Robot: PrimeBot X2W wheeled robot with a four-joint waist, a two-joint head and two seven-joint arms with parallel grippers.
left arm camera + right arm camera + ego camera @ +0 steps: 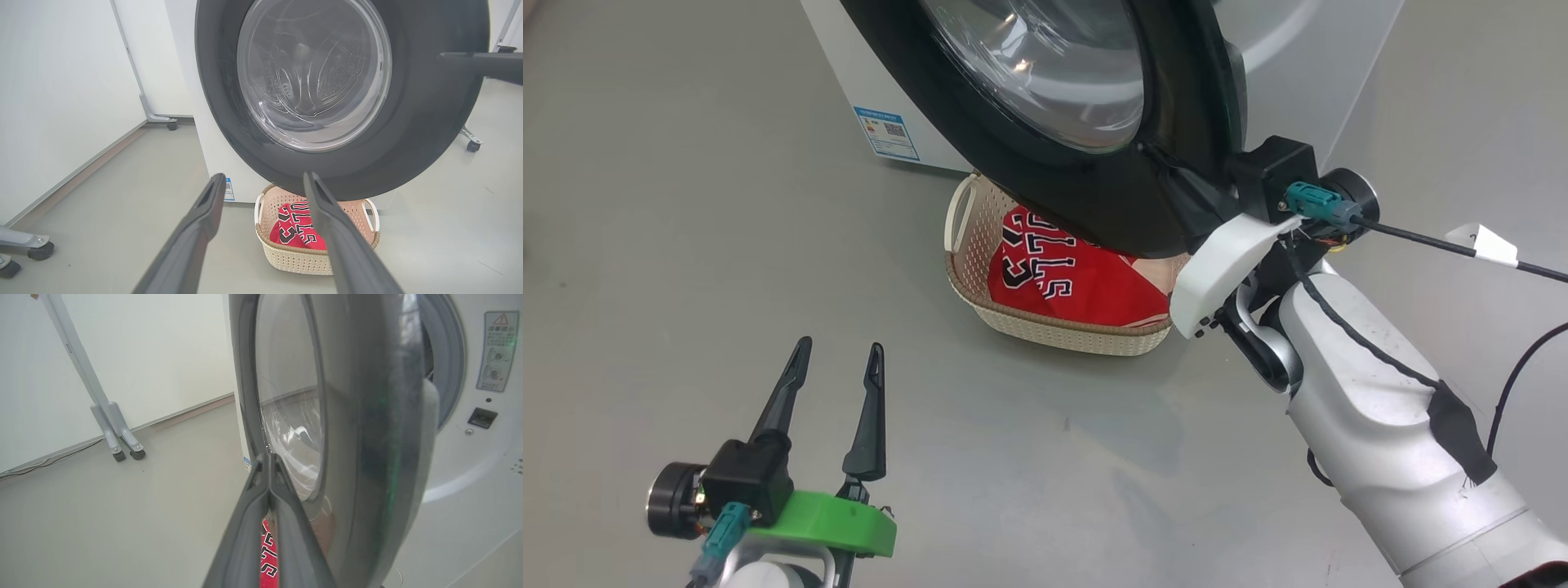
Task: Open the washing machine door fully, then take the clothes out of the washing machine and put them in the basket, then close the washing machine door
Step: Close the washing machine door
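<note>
The washing machine [866, 90] [470, 465] stands white at the top, and the washing machine door [1094, 196] [429, 122] [367, 437] hangs partly open over the basket [1054, 331] [294, 257]. Red clothes [1094, 286] [302, 232] [267, 555] with black-white lettering lie in the basket. My right gripper [267, 457] is shut and empty, its fingers laid against the door's outer face near the window edge. My left gripper [837, 359] [263, 181] is open and empty, high above the floor, well short of the basket. Through the window the steel drum looks bare.
The basket sits on the grey floor right in front of the machine, partly under the door. A wheeled stand leg [116, 437] stands at the left wall, and casters [171, 122] [472, 143] flank the machine. A black cable [1421, 237] trails from my right wrist.
</note>
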